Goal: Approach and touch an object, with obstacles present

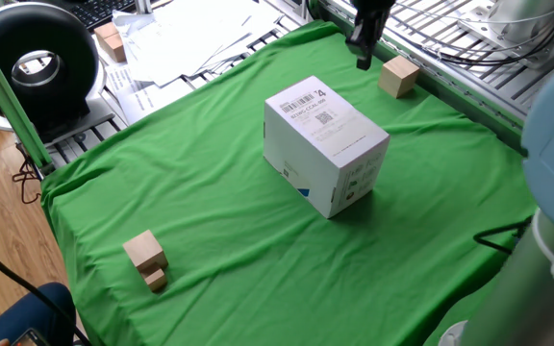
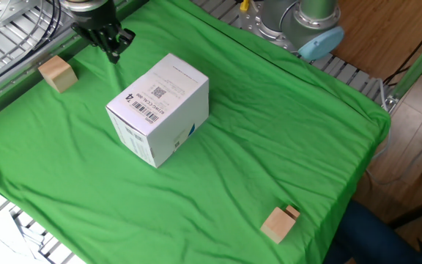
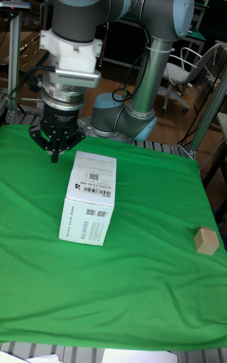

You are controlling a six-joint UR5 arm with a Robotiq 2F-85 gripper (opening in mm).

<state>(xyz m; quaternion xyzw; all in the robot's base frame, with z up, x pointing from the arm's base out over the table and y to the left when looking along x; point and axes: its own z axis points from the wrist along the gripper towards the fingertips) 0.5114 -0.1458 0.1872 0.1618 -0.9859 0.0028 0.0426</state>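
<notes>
The object, a small tan wooden cube point(image 1: 398, 76), sits on the green cloth near the table's edge, also seen as the cube point(image 2: 57, 74) at the left. My gripper point(image 1: 364, 61) hangs well above the cloth between the cube and the white box, a short gap from the cube and not touching it. Its dark fingers come together into one tip, shut on nothing; the gripper point(image 2: 113, 54) and gripper point(image 3: 55, 156) look the same in the other views. The obstacle, a large white cardboard box point(image 1: 325, 144) with barcode labels, stands mid-table. In the tall view the cube is out of sight.
A joined pair of tan blocks point(image 1: 146, 258) lies near the opposite corner, also visible as the pair point(image 2: 280, 222) and the pair point(image 3: 206, 240). Metal racks point(image 2: 6, 29) border the cloth beside the cube. Papers and a black round device point(image 1: 37, 62) lie off the table.
</notes>
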